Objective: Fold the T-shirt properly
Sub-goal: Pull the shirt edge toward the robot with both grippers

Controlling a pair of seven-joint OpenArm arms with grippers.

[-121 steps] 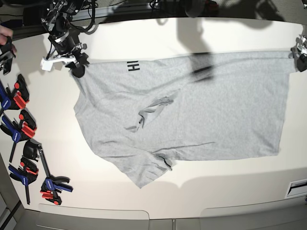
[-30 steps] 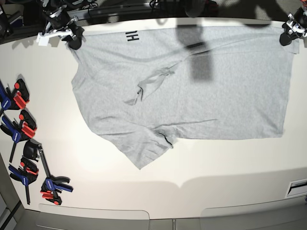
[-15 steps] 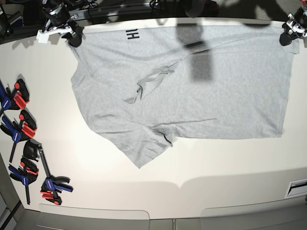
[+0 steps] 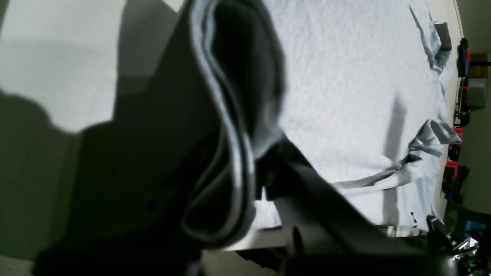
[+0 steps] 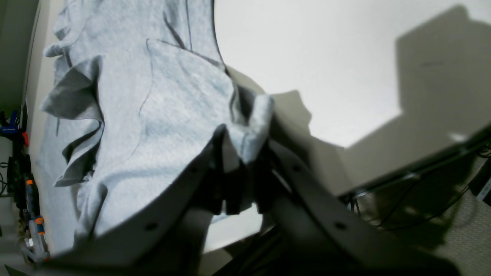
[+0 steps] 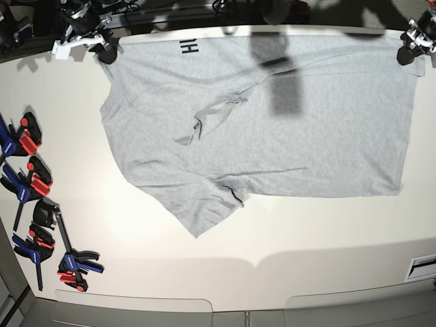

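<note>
While spread flat on worktop (image 6: 286,252) | T-shirt (image 6: 272,136): soft, limp, light | grip corners | left hand (image 6: 411,37), right hand (image 6: 102,49): pinching fabric, nearly shut

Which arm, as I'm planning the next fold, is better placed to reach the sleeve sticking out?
Probably right. The right gripper holds the T-shirt at the shoulder corner, on the same side as the sleeve; the left gripper is at the far hem corner.

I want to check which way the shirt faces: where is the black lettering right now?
In the base view, the black lettering sits on the T-shirt at its far edge, upper left, just right of the right gripper.
</note>
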